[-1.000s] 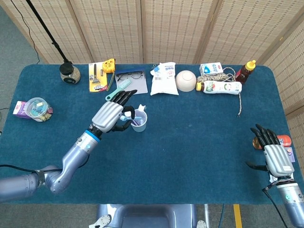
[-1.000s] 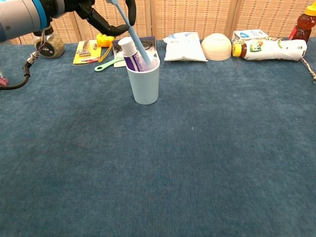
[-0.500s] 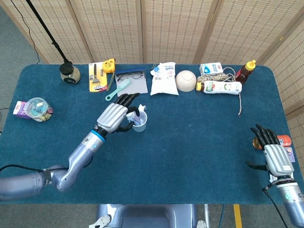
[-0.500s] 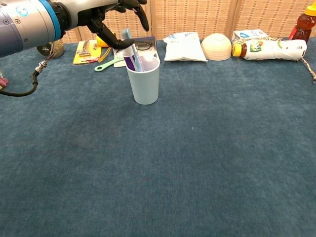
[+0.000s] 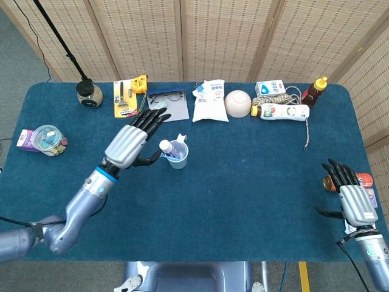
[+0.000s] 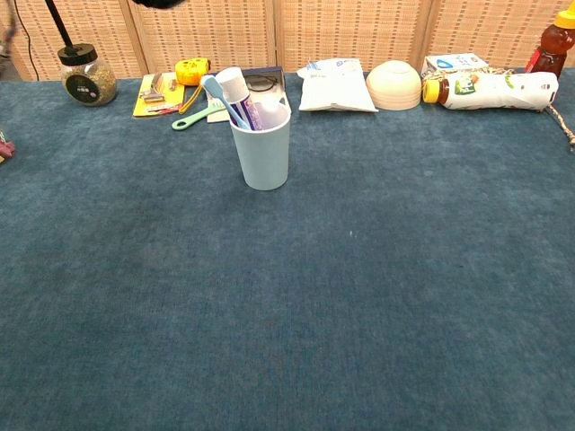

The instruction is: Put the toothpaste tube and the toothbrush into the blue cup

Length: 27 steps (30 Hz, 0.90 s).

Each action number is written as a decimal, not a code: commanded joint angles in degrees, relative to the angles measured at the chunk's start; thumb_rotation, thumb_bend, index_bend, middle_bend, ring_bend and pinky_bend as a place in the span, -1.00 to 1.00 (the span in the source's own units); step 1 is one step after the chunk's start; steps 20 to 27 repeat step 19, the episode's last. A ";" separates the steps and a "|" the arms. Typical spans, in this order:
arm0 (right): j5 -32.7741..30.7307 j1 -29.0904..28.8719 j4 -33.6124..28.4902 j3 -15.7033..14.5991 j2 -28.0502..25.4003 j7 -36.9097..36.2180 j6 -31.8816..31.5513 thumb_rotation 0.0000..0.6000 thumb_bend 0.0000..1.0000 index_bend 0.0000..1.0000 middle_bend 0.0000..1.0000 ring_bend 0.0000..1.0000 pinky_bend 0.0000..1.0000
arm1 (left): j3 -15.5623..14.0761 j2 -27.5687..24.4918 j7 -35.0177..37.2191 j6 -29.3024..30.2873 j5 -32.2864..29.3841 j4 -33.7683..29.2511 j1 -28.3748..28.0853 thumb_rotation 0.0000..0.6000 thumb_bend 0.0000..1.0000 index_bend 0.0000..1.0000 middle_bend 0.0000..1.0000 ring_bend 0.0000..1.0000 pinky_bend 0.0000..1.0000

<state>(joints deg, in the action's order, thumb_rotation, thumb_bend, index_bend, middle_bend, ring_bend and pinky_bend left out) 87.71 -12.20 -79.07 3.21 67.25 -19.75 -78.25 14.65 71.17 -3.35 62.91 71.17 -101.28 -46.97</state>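
The blue cup (image 6: 261,151) (image 5: 179,156) stands upright on the table, left of centre. Inside it lean the toothpaste tube (image 6: 234,92) (image 5: 166,146), white cap up, and the light blue toothbrush (image 6: 216,93), both tilted to the left. My left hand (image 5: 129,144) hovers just left of the cup with its fingers spread and nothing in it; the chest view shows only a dark scrap of it at the top edge. My right hand (image 5: 352,198) hovers open near the table's right front corner, far from the cup.
Along the back edge lie a jar (image 6: 86,77), a yellow card of tools (image 6: 162,89), a green comb (image 6: 193,117), a white pouch (image 6: 336,84), a bowl (image 6: 393,83), a bottle on its side (image 6: 490,90) and a sauce bottle (image 6: 556,36). A candy jar (image 5: 48,139) sits far left.
My left hand let go of the toothbrush, which now rests in the cup, and the hand pulled back to the left and upward, out of the chest view.
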 commanded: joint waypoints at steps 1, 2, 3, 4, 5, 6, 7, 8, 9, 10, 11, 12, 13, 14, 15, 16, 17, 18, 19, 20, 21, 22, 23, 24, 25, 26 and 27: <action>0.27 0.15 -0.22 0.02 -0.14 0.14 -0.53 1.00 -1.00 -1.00 -1.00 -1.00 -1.00 | -3.39 -8.54 -6.29 7.28 3.31 -6.51 7.32 0.74 -0.38 -1.00 -1.00 -1.00 -1.00; 0.39 0.26 -0.19 0.09 -0.13 0.71 -0.98 1.00 -1.00 -1.00 -1.00 -1.00 -1.00 | -5.31 -10.60 -7.79 9.75 4.15 -7.39 10.20 0.73 -0.40 -1.00 -1.00 -1.00 -1.00; 0.45 0.36 -0.18 0.16 -0.07 1.25 -1.35 1.00 -1.00 -1.00 -1.00 -1.00 -1.00 | -6.69 -11.80 -7.90 11.24 5.10 -7.83 12.13 0.73 -0.41 -1.00 -1.00 -1.00 -1.00; 0.47 0.45 -0.21 0.23 0.01 1.78 -1.67 1.00 -1.00 -1.00 -1.00 -1.00 -1.00 | -7.89 -12.63 -7.29 12.57 6.17 -8.00 13.87 0.73 -0.42 -1.00 -1.00 -1.00 -1.00; 0.55 0.57 -0.27 0.35 0.07 2.46 -2.16 1.00 -1.00 -1.00 -1.00 -1.00 -1.00 | -9.37 -13.31 -6.15 14.27 6.81 -7.65 16.17 0.74 -0.42 -1.00 -1.00 -1.00 -1.00; 0.61 0.69 -0.38 0.43 0.12 3.00 -2.57 1.00 -1.00 -1.00 -1.00 -1.00 -1.00 | -10.47 -13.66 -4.91 15.62 7.94 -7.17 17.85 0.75 -0.42 -1.00 -1.00 -1.00 -1.00; 0.67 0.77 -0.43 0.53 0.15 3.46 -2.95 1.00 -1.00 -1.00 -1.00 -1.00 -1.00 | -11.30 -13.85 -3.95 16.52 8.44 -6.69 19.12 0.75 -0.42 -1.00 -1.00 -1.00 -1.00; 0.80 0.97 -0.42 0.81 0.25 4.82 -3.90 1.00 -1.00 -1.00 -1.00 -1.00 -1.00 | -12.95 -14.02 -1.84 18.58 9.45 -5.47 21.81 0.78 -0.42 -1.00 -1.00 -1.00 -1.00; 0.97 1.27 -0.47 1.25 0.36 6.91 -5.35 1.00 -1.00 -1.00 -1.00 -1.00 -1.00 | -15.11 -13.89 0.78 21.37 9.98 -3.65 25.49 0.81 -0.42 -1.00 -1.00 -1.00 -1.00; 0.94 1.48 -0.75 1.46 0.49 7.87 -6.03 1.00 -1.00 -1.00 -1.00 -1.00 -1.00 | -16.13 -13.56 2.31 22.98 10.96 -2.29 27.32 0.85 -0.42 -1.00 -1.00 -1.00 -1.00; 0.94 1.65 -1.03 1.66 0.56 8.55 -6.65 1.00 -1.00 -1.00 -1.00 -1.00 -1.00 | -17.00 -13.25 3.56 24.09 11.20 -1.00 28.98 0.92 -0.42 -1.00 -1.00 -1.00 -1.00; 1.03 1.88 -1.35 1.84 0.58 9.30 -7.41 1.00 -1.00 -1.00 -1.00 -1.00 -1.00 | -17.99 -12.80 4.94 25.50 10.98 0.47 31.22 0.97 -0.42 -1.00 -1.00 -1.00 -1.00; 1.10 2.06 -1.45 1.96 0.56 10.12 -7.96 1.00 -1.00 -1.00 -1.00 -1.00 -1.00 | -18.47 -12.28 6.08 26.81 10.25 1.60 33.09 0.99 -0.42 -1.00 -1.00 -1.00 -1.00; 1.10 2.23 -1.60 2.03 0.55 10.89 -8.35 1.00 -1.00 -1.00 -1.00 -1.00 -1.00 | -18.51 -11.56 7.12 28.08 9.54 2.59 34.61 1.00 -0.42 -1.00 -1.00 -1.00 -1.00; 1.09 2.36 -1.81 2.09 0.54 11.46 -8.63 1.00 -1.00 -1.00 -1.00 -1.00 -1.00 | -18.39 -10.87 7.86 28.96 9.11 3.41 35.68 1.00 -0.42 -1.00 -1.00 -1.00 -1.00; 1.22 2.51 -2.00 2.18 0.56 12.14 -9.16 1.00 -1.00 -1.00 -1.00 -1.00 -1.00 | -18.22 -10.11 8.89 29.79 8.24 4.39 37.03 1.00 -0.42 -1.00 -1.00 -1.00 -1.00; 1.42 2.68 -2.16 2.20 0.53 12.69 -9.64 1.00 -1.00 -1.00 -1.00 -1.00 -1.00 | -17.95 -9.39 10.09 30.51 7.84 5.65 38.09 1.00 -0.42 -1.00 -1.00 -1.00 -1.00; 1.55 2.80 -2.36 2.19 0.46 12.97 -9.90 1.00 -1.00 -1.00 -1.00 -1.00 -1.00 | -17.80 -8.84 11.02 30.76 7.91 6.72 38.62 1.00 -0.42 -1.00 -1.00 -1.00 -1.00; 1.68 2.90 -2.57 2.17 0.38 13.08 -10.14 1.00 -1.00 -1.00 -1.00 -1.00 -1.00 | -17.78 -8.41 11.85 30.67 8.03 7.70 39.02 1.00 -0.42 -1.00 -1.00 -1.00 -1.00; 1.68 2.90 -2.57 2.17 0.38 13.08 -10.14 1.00 -1.00 -1.00 -1.00 -1.00 -1.00 | -17.78 -8.41 11.85 30.67 8.03 7.70 39.02 1.00 -0.42 -1.00 -1.00 -1.00 -1.00; 1.68 2.90 -2.57 2.17 0.38 13.08 -10.14 1.00 -1.00 -1.00 -1.00 -1.00 -1.00 | -17.78 -8.41 11.85 30.67 8.03 7.70 39.02 1.00 -0.42 -1.00 -1.00 -1.00 -1.00; 1.68 2.90 -2.57 2.17 0.38 13.08 -10.14 1.00 -1.00 -1.00 -1.00 -1.00 -1.00 | -17.78 -8.41 11.85 30.67 8.03 7.70 39.02 1.00 -0.42 -1.00 -1.00 -1.00 -1.00; 1.68 2.90 -2.57 2.17 0.38 13.08 -10.14 1.00 -1.00 -1.00 -1.00 -1.00 -1.00 | -17.78 -8.41 11.85 30.67 8.03 7.70 39.02 1.00 -0.42 -1.00 -1.00 -1.00 -1.00; 1.68 2.90 -2.57 2.17 0.38 13.08 -10.14 1.00 -1.00 -1.00 -1.00 -1.00 -1.00 | -17.78 -8.41 11.85 30.67 8.03 7.70 39.02 1.00 -0.42 -1.00 -1.00 -1.00 -1.00; 1.68 2.90 -2.57 2.17 0.38 13.08 -10.14 1.00 -1.00 -1.00 -1.00 -1.00 -1.00 | -17.78 -8.41 11.85 30.67 8.03 7.70 39.02 1.00 -0.42 -1.00 -1.00 -1.00 -1.00; 1.68 2.90 -2.57 2.17 0.38 13.08 -10.14 1.00 -1.00 -1.00 -1.00 -1.00 -1.00 | -17.78 -8.41 11.85 30.67 8.03 7.70 39.02 1.00 -0.42 -1.00 -1.00 -1.00 -1.00; 1.68 2.90 -2.57 2.17 0.38 13.08 -10.14 1.00 -1.00 -1.00 -1.00 -1.00 -1.00 | -17.78 -8.41 11.85 30.67 8.03 7.70 39.02 1.00 -0.42 -1.00 -1.00 -1.00 -1.00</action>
